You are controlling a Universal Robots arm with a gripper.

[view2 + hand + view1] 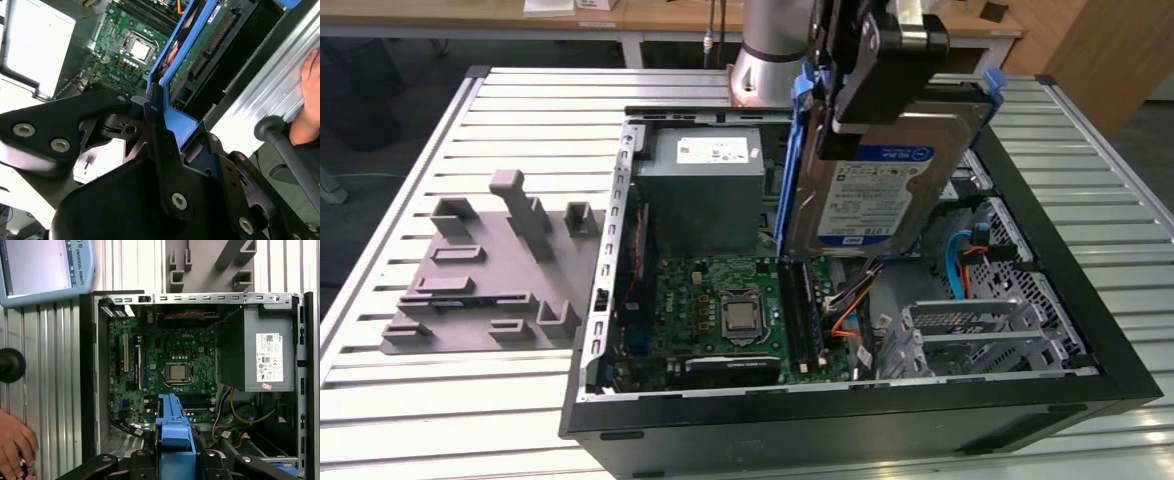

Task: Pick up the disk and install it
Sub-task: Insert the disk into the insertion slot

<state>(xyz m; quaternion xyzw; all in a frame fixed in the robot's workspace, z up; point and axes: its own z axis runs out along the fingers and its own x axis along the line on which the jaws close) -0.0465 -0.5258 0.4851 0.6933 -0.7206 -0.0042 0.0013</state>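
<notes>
Ext. view, L to R: grey moulded fixture plate (480,280) lies flat on slatted metal table (400,400), right beside the work. Next, open black PC case (854,420) on its side, w/ grey metal power-supply box (700,195) at the far end and green motherboard (720,300) nearer the camera. Just right of the supply box: the disk (874,190), a flat silver hard drive w/ white-and-blue label in a blue plastic bracket. It hangs on edge, label facing camera, lower end dipping into the case opening, not resting on anything I can make out. Black gripper (854,108) has it from above. In the second wrist view the fingers (157,135) are clamped on the blue bracket (177,125), one each side, so the grip is firm. Far right of the case: bare metal drive cage (987,320) w/ orange and blue cables near it. Status, my read: pick-up done, disk carried over the case; install not done, since the disk sits in no slot. Can't tell which bay is the target. A person's hand (15,440) rests on the table beside the case in the first wrist view.
</notes>
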